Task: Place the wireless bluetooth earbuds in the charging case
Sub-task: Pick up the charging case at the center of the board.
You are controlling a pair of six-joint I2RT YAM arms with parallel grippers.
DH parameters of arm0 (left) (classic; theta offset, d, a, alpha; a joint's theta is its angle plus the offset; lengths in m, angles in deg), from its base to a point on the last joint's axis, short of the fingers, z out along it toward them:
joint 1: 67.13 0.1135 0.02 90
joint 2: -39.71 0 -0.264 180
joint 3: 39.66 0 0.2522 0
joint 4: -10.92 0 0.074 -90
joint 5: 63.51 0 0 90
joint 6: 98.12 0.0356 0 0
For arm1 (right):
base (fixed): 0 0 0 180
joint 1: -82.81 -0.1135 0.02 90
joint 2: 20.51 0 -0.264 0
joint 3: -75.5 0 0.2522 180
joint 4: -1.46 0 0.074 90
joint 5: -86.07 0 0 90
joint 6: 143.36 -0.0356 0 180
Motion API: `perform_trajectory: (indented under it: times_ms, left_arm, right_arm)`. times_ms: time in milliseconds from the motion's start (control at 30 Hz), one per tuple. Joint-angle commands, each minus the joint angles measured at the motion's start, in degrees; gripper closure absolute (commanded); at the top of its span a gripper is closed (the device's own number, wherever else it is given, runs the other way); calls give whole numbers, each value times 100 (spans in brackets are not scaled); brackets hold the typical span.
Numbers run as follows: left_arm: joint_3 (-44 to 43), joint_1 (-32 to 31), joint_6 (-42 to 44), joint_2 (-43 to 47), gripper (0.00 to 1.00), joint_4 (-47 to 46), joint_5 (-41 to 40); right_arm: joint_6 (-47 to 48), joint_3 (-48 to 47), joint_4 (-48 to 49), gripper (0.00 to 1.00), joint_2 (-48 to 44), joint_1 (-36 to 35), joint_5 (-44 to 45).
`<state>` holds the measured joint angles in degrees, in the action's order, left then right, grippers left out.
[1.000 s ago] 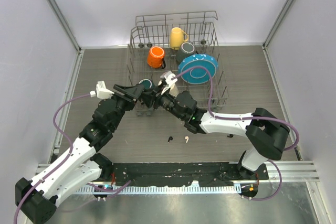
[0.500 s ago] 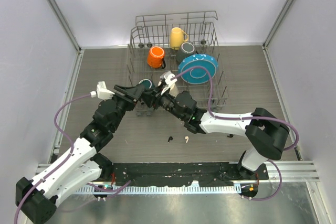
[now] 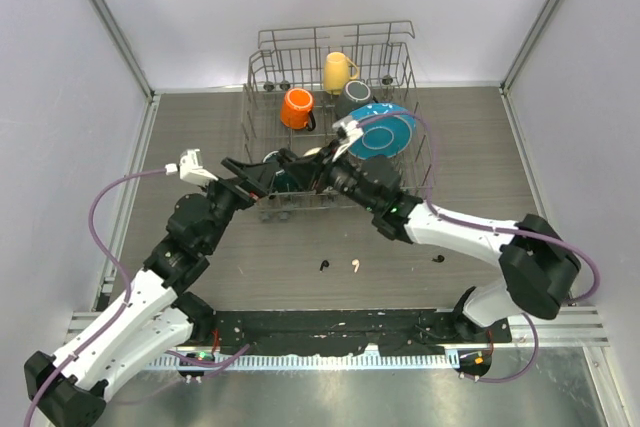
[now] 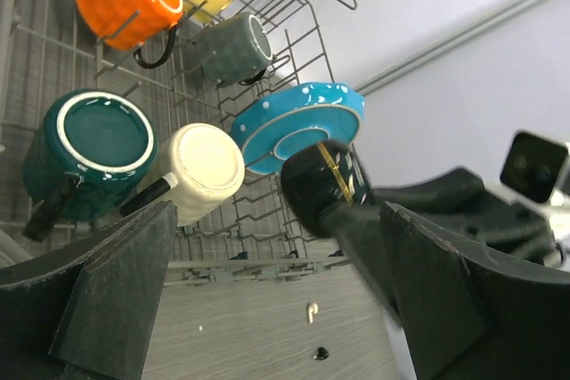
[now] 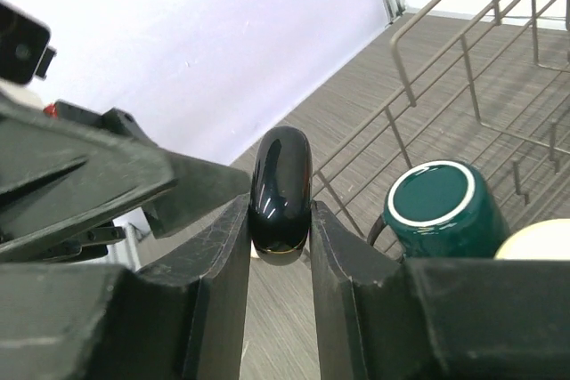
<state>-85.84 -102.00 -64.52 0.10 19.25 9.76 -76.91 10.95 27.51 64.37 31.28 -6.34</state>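
Right wrist — glossy black oval case (image 5: 280,189) between matte jaws.

Case (image 5: 280,186): lower end buried between the right gripper's (image 5: 279,220) fingers. Past the left gripper (image 4: 278,220), earbuds (image 4: 310,311) are mere specks. Cream mug (image 5: 539,242) beside the right gripper runs off-frame.

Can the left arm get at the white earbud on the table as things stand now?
Probably yes. The left fingers are open and empty, and the white earbud lies on bare table with nothing over it; the right arm, holding the charging case, passes beside it, not above.
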Motion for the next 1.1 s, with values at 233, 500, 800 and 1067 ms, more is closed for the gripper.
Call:
perform_trajectory:
  times_ms: [233,500,800,1067]
  left_arm:
    - [377,-20,2475,446,0,-1538,2406]
    - [220,-20,2433,-564,1,-2638,4388]
    - [166,-11,1861,-1364,21,-3850,5250]
    - [96,-11,1677,-1575,45,-4053,5479]
  right_arm:
    - [-1451,236,-1006,99,-1342,1715,-4054]
    - [131,-169,-3155,99,-1940,2103,-5031]
    - [105,-72,-3102,99,-2054,2129,-5392]
    - [-123,42,-2795,99,-2046,2138,-5383]
